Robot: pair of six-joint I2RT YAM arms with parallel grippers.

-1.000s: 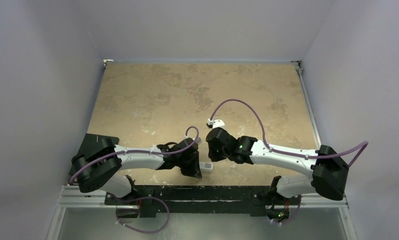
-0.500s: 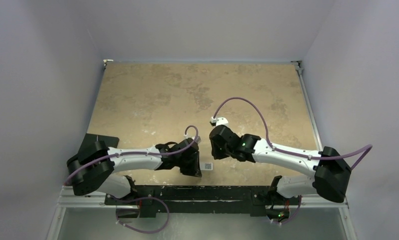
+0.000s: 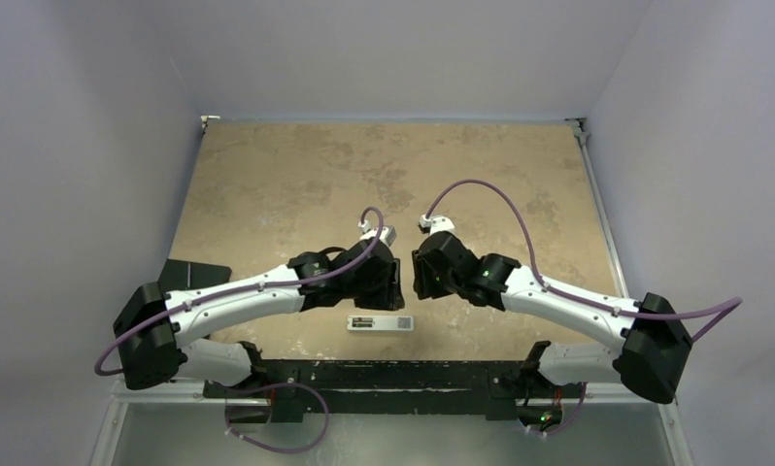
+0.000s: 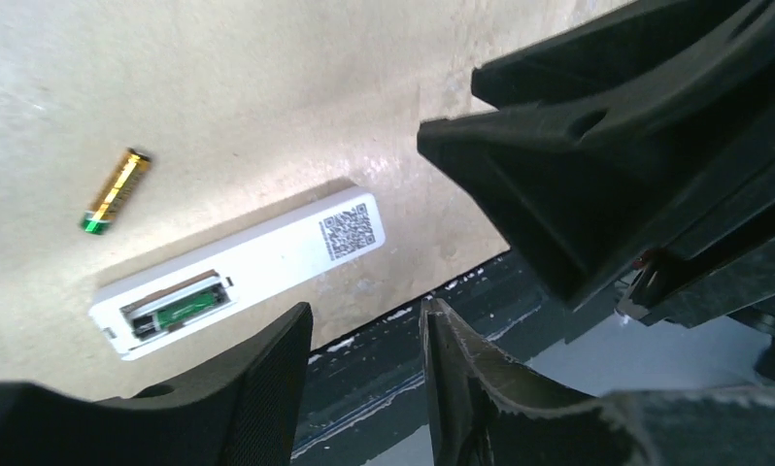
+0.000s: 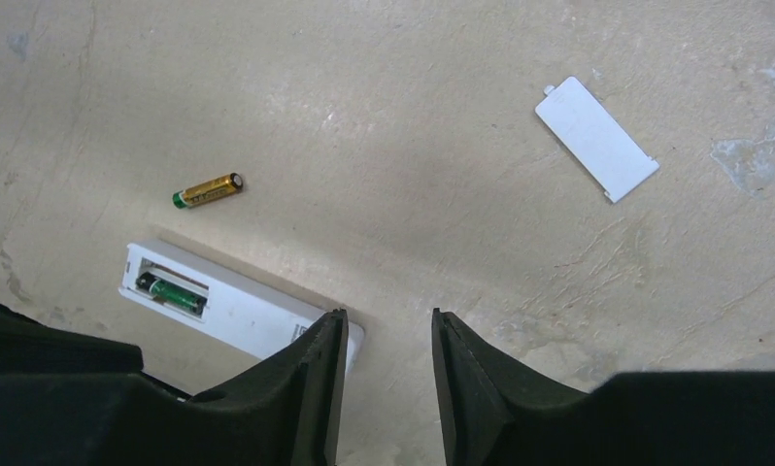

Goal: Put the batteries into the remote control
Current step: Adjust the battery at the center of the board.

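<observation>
On the table, one remote (image 5: 246, 313) — one green battery (image 5: 175, 294) inside, one gold battery (image 5: 207, 190) loose; left gripper (image 4: 364, 325), right gripper (image 5: 388, 330) ajar, empty.

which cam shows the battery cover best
Right wrist: the white battery cover lies whole and unobstructed on the table, apart from the remote control. The left wrist view leaves it out, and in the top external view I cannot make it out.

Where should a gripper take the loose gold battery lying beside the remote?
Probably mid-body, from straight above, pinching across its width: the gold battery lies flat on the table, apart from the remote control, with bare surface along both long sides.
</observation>
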